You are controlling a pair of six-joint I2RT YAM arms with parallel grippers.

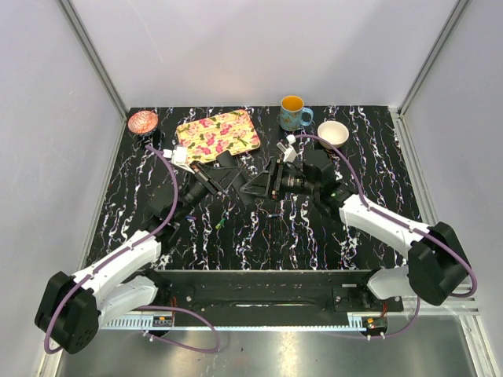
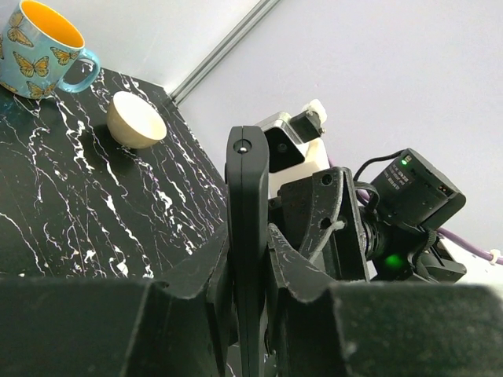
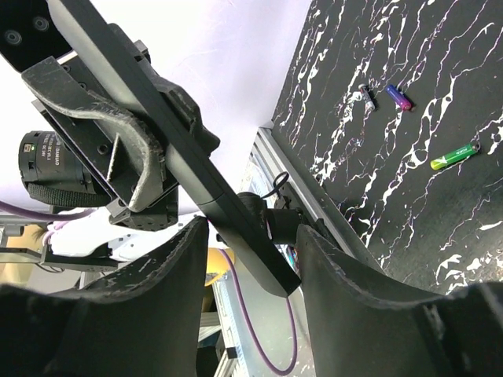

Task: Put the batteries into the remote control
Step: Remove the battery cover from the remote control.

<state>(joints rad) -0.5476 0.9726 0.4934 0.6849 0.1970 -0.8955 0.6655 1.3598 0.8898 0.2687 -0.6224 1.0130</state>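
**Remote clamped in the left gripper, its free end between the right one's fingers**

The remote (image 2: 247, 181) is held up off the table, where the two arms meet over the middle of it. The left gripper (image 2: 250, 271) is clamped tight on its broad faces, so from that wrist the bar stands edge-on and upright. The right gripper (image 3: 253, 232) stands about half open and straddles the remote's free end. Light shows between the bar and one finger (image 3: 169, 298). Whether the other finger touches it I cannot tell.

Four batteries lie loose on the table, well apart from both grippers. The green-yellow one (image 3: 454, 156) lies by itself. The blue and red one (image 3: 398, 97) and a small dark one (image 3: 367, 96) lie close together.

The camera on the right wrist (image 2: 410, 196) has a white-print label and a lit green lamp, but the print is too small to read. The mug (image 1: 293, 112) is blue with butterflies and yellow inside. No writing shows on it.

The table (image 1: 369, 169) is black with white veining. The mug and a cream bowl (image 1: 332, 133) stand along its far edge, right of the middle. A flowered tray (image 1: 218, 133) lies by the far edge left of the middle, and a pink dish (image 1: 143, 121) sits in the far left corner. Plain pale walls with metal corner posts close in the table.
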